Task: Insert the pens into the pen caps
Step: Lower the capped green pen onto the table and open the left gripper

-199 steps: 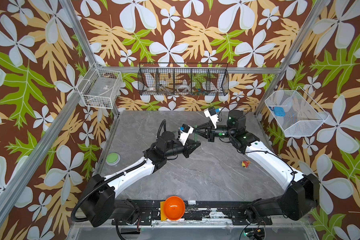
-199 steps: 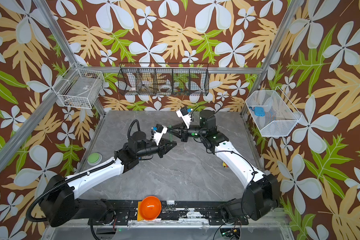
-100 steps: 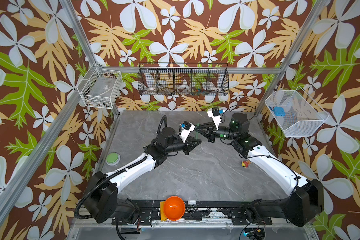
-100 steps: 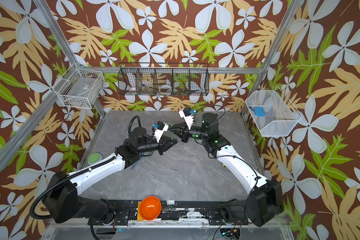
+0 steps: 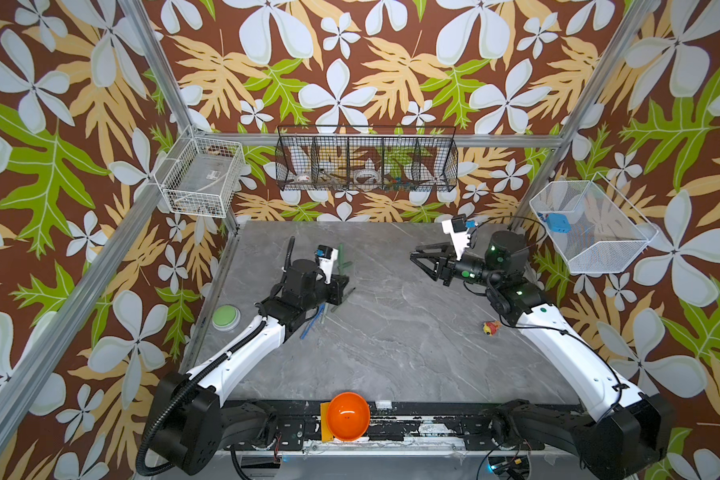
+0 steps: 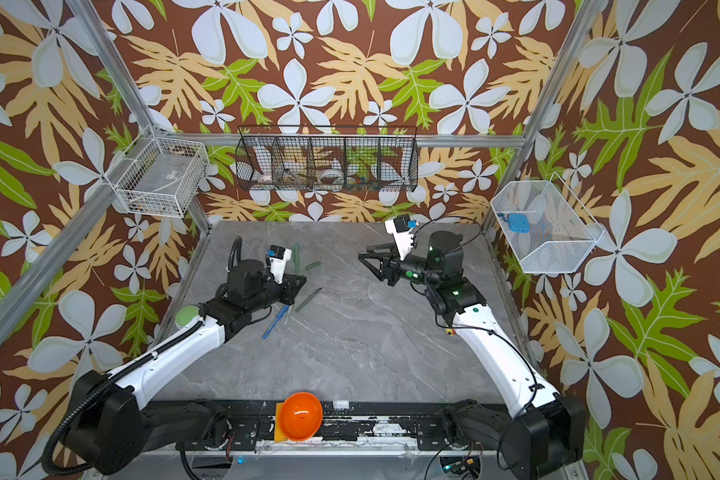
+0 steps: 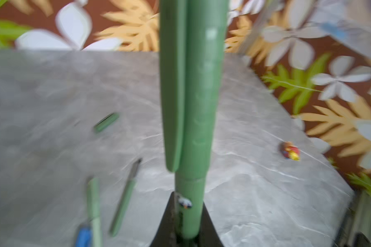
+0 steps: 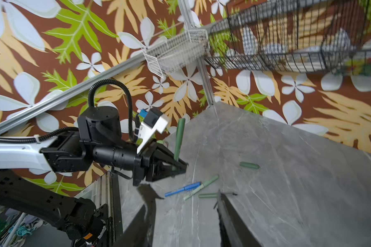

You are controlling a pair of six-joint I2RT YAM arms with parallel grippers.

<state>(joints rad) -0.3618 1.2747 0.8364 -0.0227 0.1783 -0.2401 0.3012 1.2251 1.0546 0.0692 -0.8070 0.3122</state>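
**Dark green pen capped in the left gripper; one pen and one cap left to join**

My left gripper (image 8: 180, 164) is clamped on the barrel of a dark green pen (image 8: 179, 136), holding it upright off the grey table (image 5: 391, 353). In the left wrist view its fitted cap (image 7: 201, 85), clip included, sits over the tip end.

Close by that gripper three pens lie together on the table. The blue pen (image 8: 182, 189) and the pale green pen (image 8: 201, 187) both look capped to me. The second dark green pen (image 8: 210, 195) shows a bare dark tip. Beyond it, apart from the pens, lies a loose dark green cap (image 8: 249, 165).

Further right, my right gripper (image 5: 418, 257) hangs above the table with its jaws apart and nothing between them.

I judge the held pen finished and ready to be laid down with the other capped ones. After that, one arm should take the bare pen by its barrel. The other should take the loose cap with its open end facing the tip. The two axes must line up before I push them together.

Count: four pens, namely two dark green, one pale green and one blue. Four caps by my reading, three seated and one loose.
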